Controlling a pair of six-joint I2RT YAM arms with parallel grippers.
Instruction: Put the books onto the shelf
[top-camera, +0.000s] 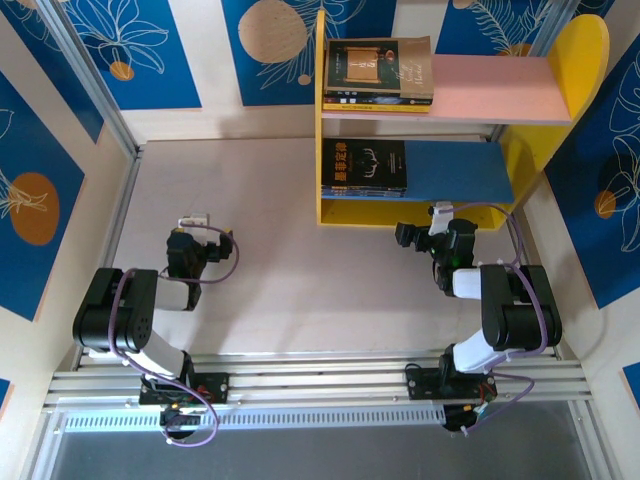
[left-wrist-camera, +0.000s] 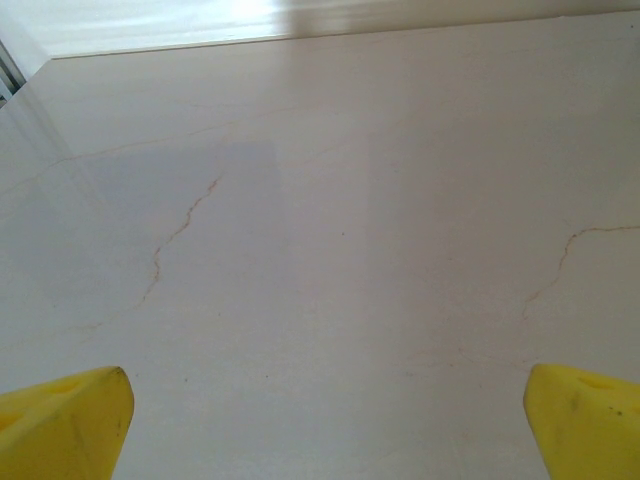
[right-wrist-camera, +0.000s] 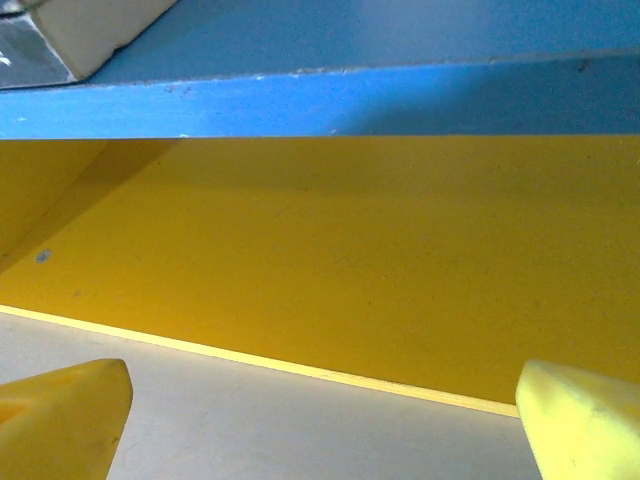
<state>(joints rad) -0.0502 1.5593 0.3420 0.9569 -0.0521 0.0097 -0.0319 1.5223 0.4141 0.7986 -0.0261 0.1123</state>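
**Books lie stacked on both boards of the shelf; both grippers spread wide, holding nothing**

Nearest me, a metal rail (top-camera: 320, 385) runs along the table's 6 o'clock edge and carries the two arm bases. The table (top-camera: 300, 290) is pale and matt, with thin brownish hairline cracks across it. At about 9 o'clock the left gripper (left-wrist-camera: 325, 425) hangs over bare tabletop, its yellow fingertips far apart. At about 3 o'clock the right gripper (right-wrist-camera: 320, 425) is just as wide and points at the foot of the shelf (top-camera: 585, 50), close to its yellow front panel but not touching it.

The shelf stands at 1 o'clock against the far wall. On its blue board (top-camera: 460, 170) a flat stack of books (top-camera: 364, 167) sits at the left end, with a black cover and yellow characters on top. On the pink board (top-camera: 495, 88) above, another stack lies at the left end, with a brown cover over a dark one and a yellow edge beneath.

Beyond, the walls carry blue panels (top-camera: 40, 190) with white leaf outlines and orange discs.
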